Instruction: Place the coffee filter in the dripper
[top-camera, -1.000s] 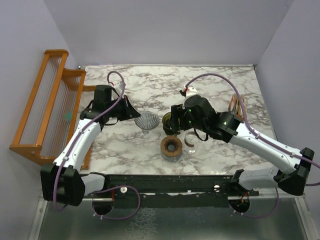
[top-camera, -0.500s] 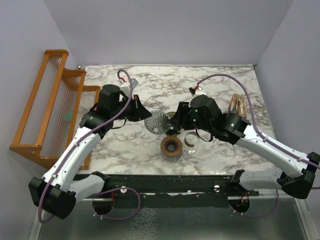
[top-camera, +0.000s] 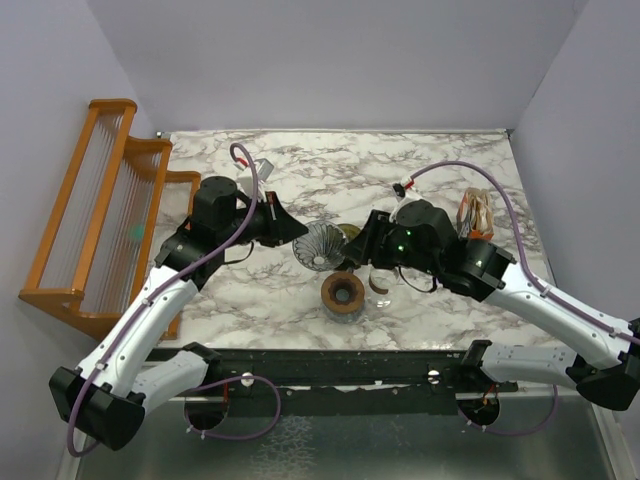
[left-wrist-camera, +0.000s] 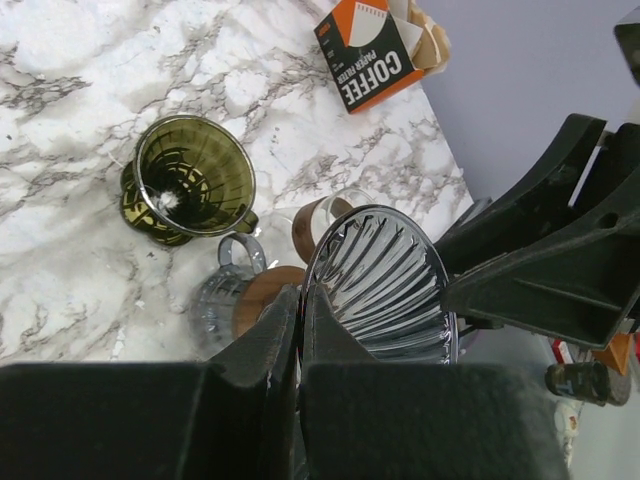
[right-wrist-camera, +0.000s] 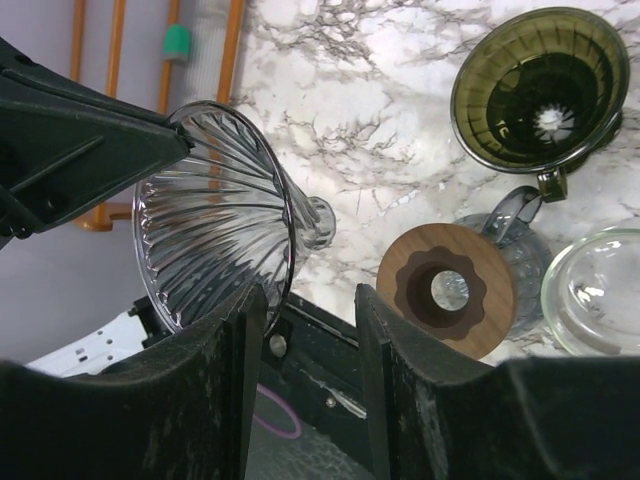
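Left gripper (left-wrist-camera: 300, 300) pinches the rim of the filter (left-wrist-camera: 385, 275), a clear ribbed cone. I have carried it a little farther right than half a second ago, and it lies tilted, mouth toward my right gripper (right-wrist-camera: 308, 295), whose fingers are spread just beside that rim. Dripper (left-wrist-camera: 195, 180) stands upright on the table just beyond, mouth up; the disc stand (top-camera: 343, 292) and cup (right-wrist-camera: 600, 290) crowd its near side. Both my forearms reach inward, wrists nearly meeting.

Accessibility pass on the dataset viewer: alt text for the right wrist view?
Left pincer holds a clear ribbed cone by its rim, ahead of the right pincer's open fingers. On the marble: empty olive dripper, wooden ring, glass cup.
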